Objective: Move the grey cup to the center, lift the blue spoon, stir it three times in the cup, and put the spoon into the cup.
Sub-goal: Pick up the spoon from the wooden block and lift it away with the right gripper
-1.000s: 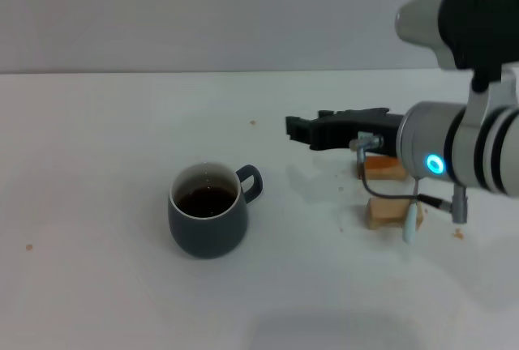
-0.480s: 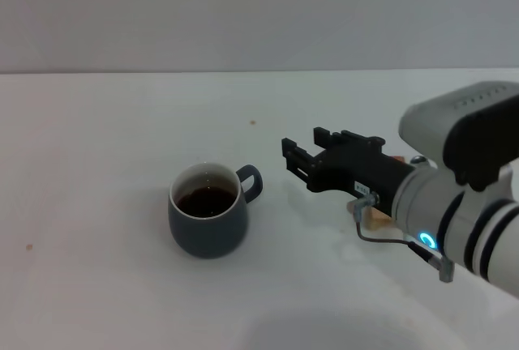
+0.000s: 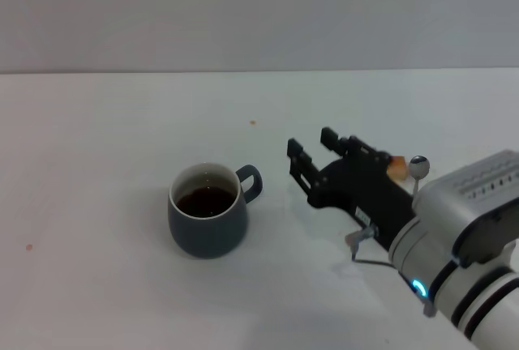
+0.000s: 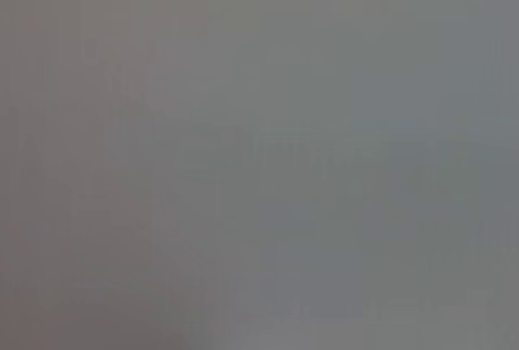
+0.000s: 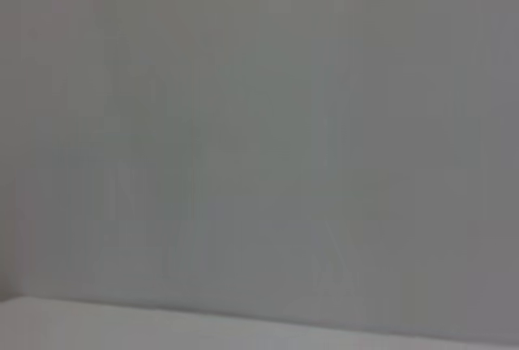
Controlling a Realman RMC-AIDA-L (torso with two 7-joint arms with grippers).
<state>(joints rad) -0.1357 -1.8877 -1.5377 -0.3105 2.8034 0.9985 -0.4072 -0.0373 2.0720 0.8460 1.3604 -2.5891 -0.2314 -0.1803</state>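
Note:
The grey cup (image 3: pixel 208 219) stands upright on the white table (image 3: pixel 97 139), left of centre. It holds dark liquid and its handle points to the right. My right gripper (image 3: pixel 311 147) is open and empty. It hovers to the right of the cup's handle, apart from it, with its fingers pointing away and leftward. Of the blue spoon only the round metal bowl (image 3: pixel 418 164) shows, just behind my right arm. Its handle is hidden by the arm. My left gripper is out of view. The left wrist view shows only blank grey, the right one also a strip of the white table.
A bit of an orange-brown wooden block (image 3: pixel 396 168) shows beside the spoon bowl, mostly hidden by my right arm (image 3: pixel 454 245). Small brown specks (image 3: pixel 252 122) lie on the table. A grey wall runs along the table's far edge.
My right arm has swung down and toward the front right, and now covers the wooden blocks and the spoon's handle. The gripper has stayed open, near the same spot right of the cup. The cup has not moved.

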